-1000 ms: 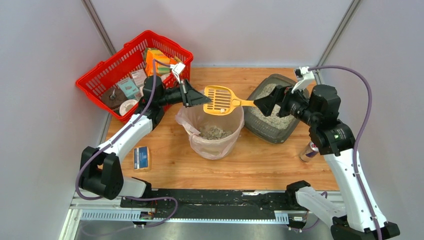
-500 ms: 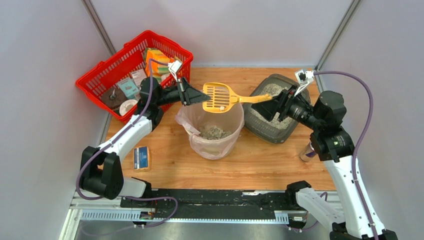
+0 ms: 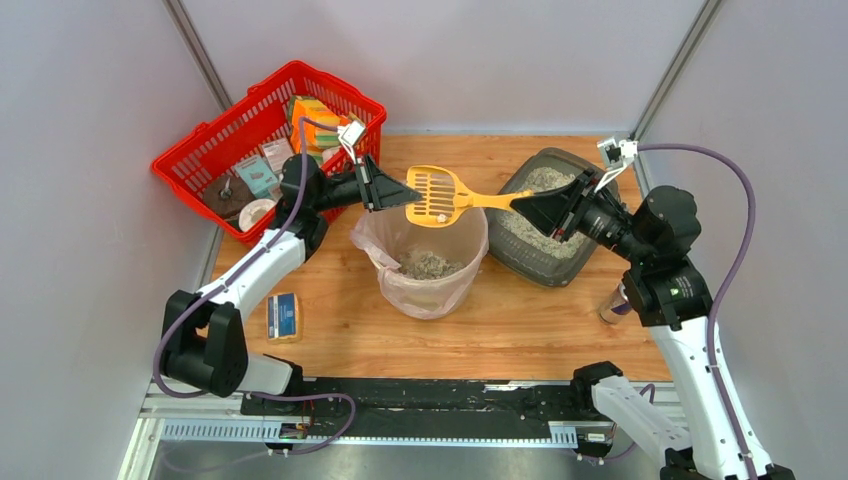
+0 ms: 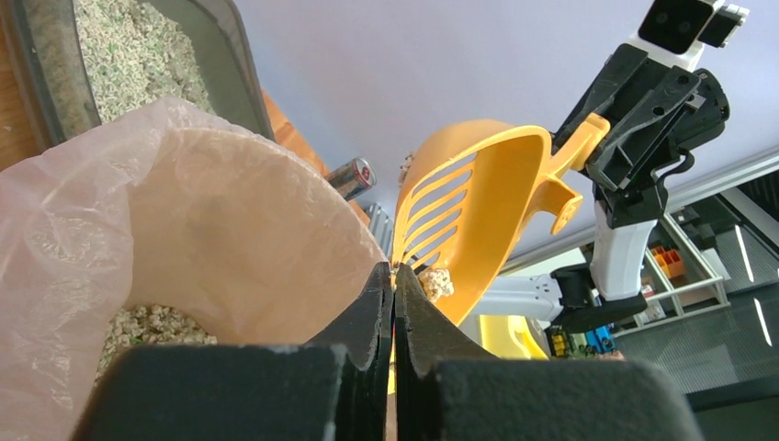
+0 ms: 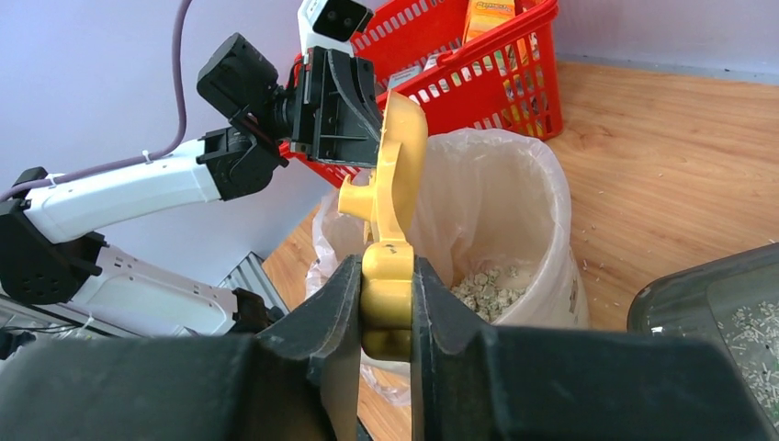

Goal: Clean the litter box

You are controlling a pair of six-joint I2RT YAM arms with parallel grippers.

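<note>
Scoop (image 3: 437,197) edge in left claw (image 3: 403,197), above bin (image 3: 465,282)

place: robot lab cell | evid: plain partition walls (image 3: 450,60), alu rail (image 3: 420,432), wood bench (image 3: 520,330)

A red mesh basket (image 3: 225,112) sits at ten o'clock on the wooden table (image 3: 520,320), holding an orange box (image 3: 312,118) and small packets (labels too small to read). A blue pack (image 3: 284,315), possibly cards, lies at eight o'clock. A silver can (image 3: 615,303) is at four o'clock.
</note>
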